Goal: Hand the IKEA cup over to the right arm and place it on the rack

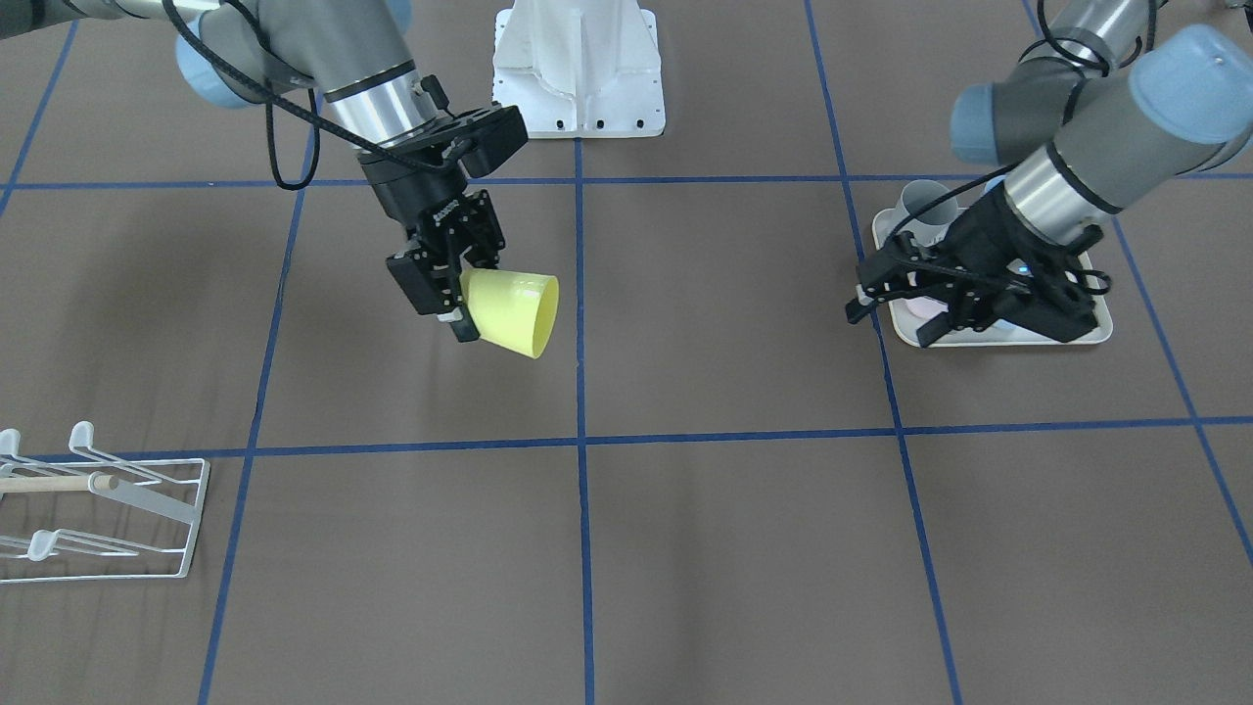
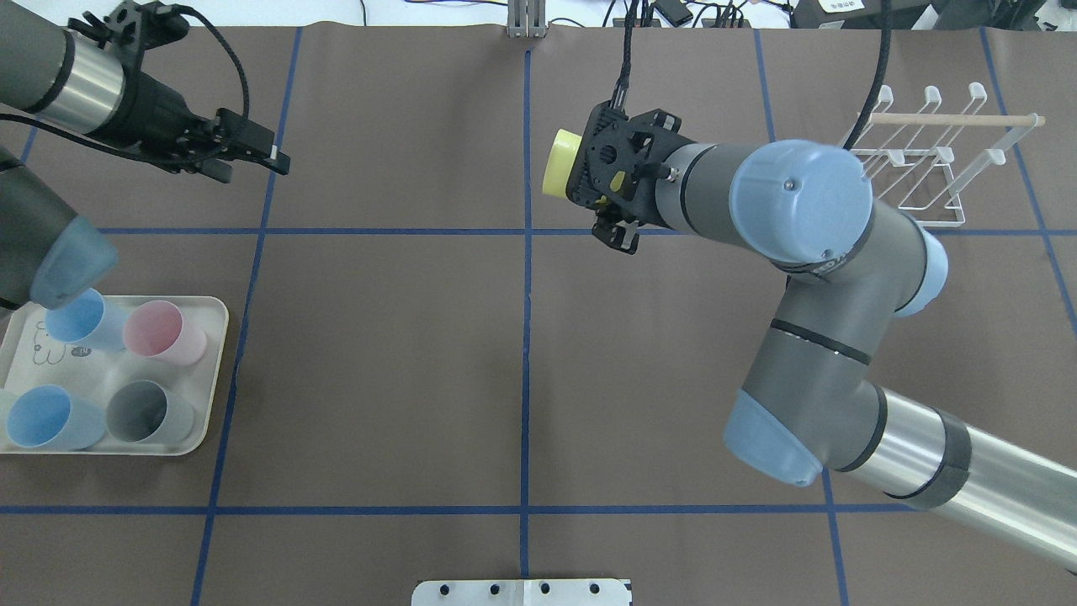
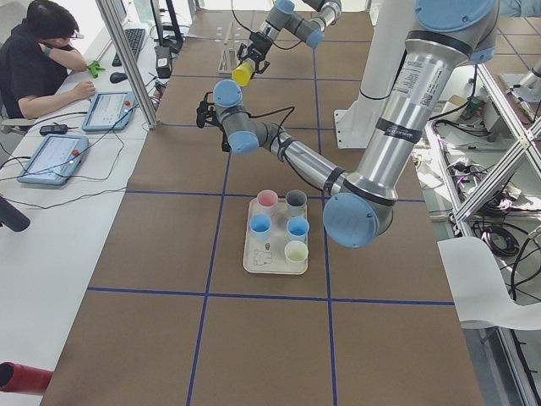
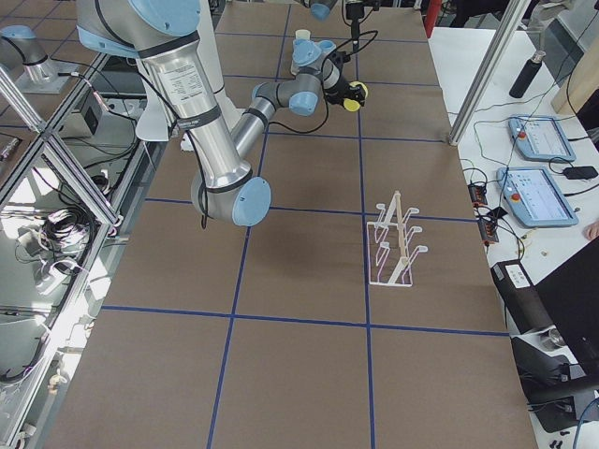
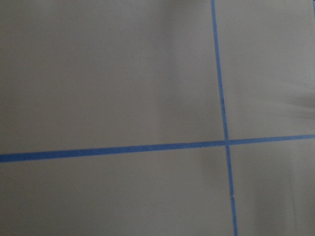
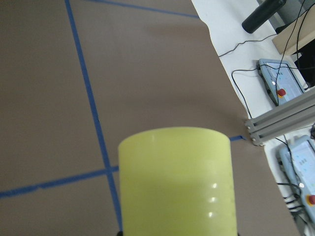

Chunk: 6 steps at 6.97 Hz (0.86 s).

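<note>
Found the yellow IKEA cup (image 1: 509, 313) clamped by its narrow base in the right tool (image 1: 452, 299), carried on its side above the surface (image 1: 685, 548), mouth turned toward the middle. Found the left tool (image 2: 252, 162) raised on its own side, apart from the tray (image 2: 214, 353) of other cups, fingers spread and holding nothing. Judged the cup light, stiff, smooth plastic, tapered, so apt to slide out toward the wide end. Judged a grip low on the wall or across the base best. Saw the rack (image 2: 951, 120) well apart, near the surface's outer edge on the right arm's side, with open brown surface between. Judged its upturned prongs and dowel the edges to mind.
</note>
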Tool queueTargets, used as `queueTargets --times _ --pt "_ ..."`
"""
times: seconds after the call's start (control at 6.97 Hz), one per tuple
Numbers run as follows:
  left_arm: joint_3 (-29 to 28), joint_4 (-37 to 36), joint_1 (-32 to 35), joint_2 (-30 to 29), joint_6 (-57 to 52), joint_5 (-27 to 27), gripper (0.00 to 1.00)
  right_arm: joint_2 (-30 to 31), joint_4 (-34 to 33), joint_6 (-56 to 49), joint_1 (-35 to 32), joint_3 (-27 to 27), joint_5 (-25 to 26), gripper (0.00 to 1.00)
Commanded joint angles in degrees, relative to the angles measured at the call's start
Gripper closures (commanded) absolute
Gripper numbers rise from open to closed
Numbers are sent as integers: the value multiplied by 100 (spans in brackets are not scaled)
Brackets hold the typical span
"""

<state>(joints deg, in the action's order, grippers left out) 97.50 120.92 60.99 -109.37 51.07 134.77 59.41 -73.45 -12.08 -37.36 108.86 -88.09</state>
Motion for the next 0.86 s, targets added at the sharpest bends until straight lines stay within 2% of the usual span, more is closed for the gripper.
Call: queueTargets --times 0.0,0.29,0.57,0.72 --pt "6 -244 720 668 -1735 14 0 -17 -1422 -2593 -988 284 2 59" --pt "-47 -244 792 706 -1890 41 0 175 -1663 -4961 -1772 259 11 59" --pt "-3 -244 792 732 -1881 58 0 159 -1691 -7463 -2554 -143 46 68" --pt "6 -244 792 733 -1881 58 0 194 -1621 -7937 -2740 -398 116 68"
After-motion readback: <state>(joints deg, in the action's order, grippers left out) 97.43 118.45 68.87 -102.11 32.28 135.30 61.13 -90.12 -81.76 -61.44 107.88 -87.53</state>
